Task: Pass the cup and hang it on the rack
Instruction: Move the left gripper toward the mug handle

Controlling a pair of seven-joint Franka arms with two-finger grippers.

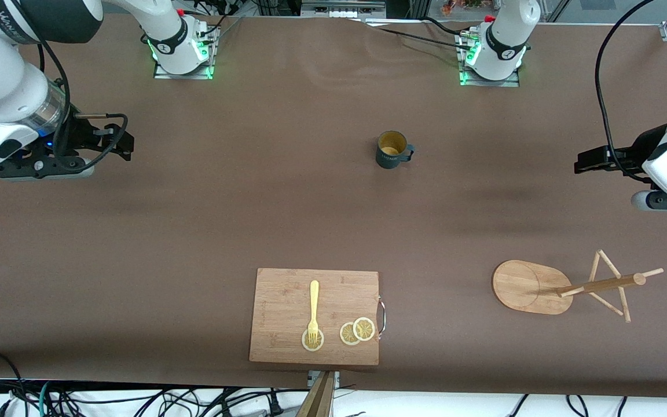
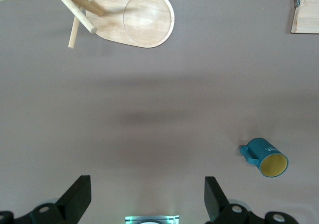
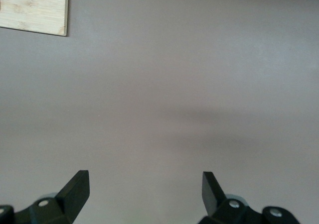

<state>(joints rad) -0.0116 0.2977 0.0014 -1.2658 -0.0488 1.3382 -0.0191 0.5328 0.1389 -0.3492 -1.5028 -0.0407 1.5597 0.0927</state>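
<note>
Cup [image 1: 392, 150] upright mid-table, rack [image 1: 565, 286] nearer camera; left gripper [image 2: 148, 196] and right gripper [image 3: 145, 191] wait aloft, both spread, empty.

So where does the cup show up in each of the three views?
Front view: cup upright mid-table, farther from the camera than the board.
Left wrist view: cup on bare table beside the open left gripper.
Right wrist view: not in it.
Shared landmark: the board's corner shows in both wrist views.
</note>
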